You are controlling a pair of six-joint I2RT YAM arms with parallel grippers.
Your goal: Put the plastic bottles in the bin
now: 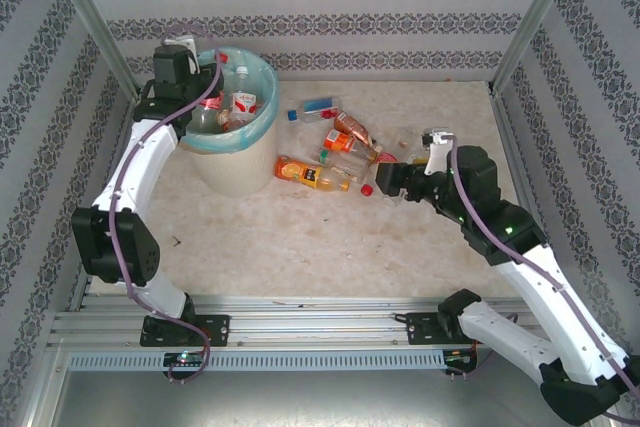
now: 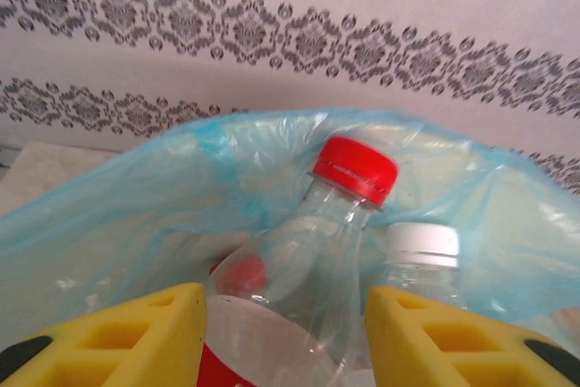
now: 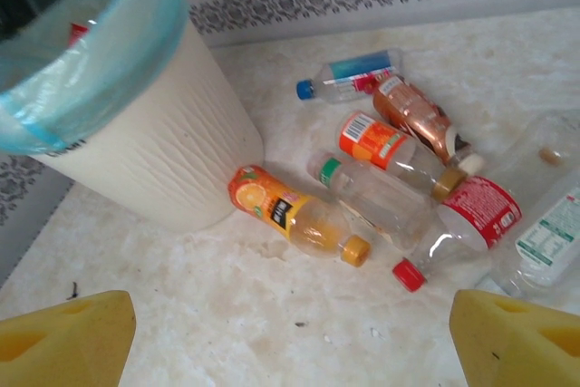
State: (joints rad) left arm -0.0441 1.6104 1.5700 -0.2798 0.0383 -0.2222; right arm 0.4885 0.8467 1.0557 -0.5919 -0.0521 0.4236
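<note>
Left claw (image 2: 285,319) over the bin (image 1: 236,169) flanks a red-capped bottle (image 2: 313,256) — grip unclear; right claw (image 3: 290,337) spread wide.

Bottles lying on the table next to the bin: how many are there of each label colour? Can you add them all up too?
Blue-label bottle: 1
Orange-label bottles: 2
Copper-label bottle: 1
Red-label bottle: 1
White-label bottle: 1
No-label bottle, green cap: 1
Total: 7. There may be one more clear bottle at the right edge, but it is too unclear to count.
</note>
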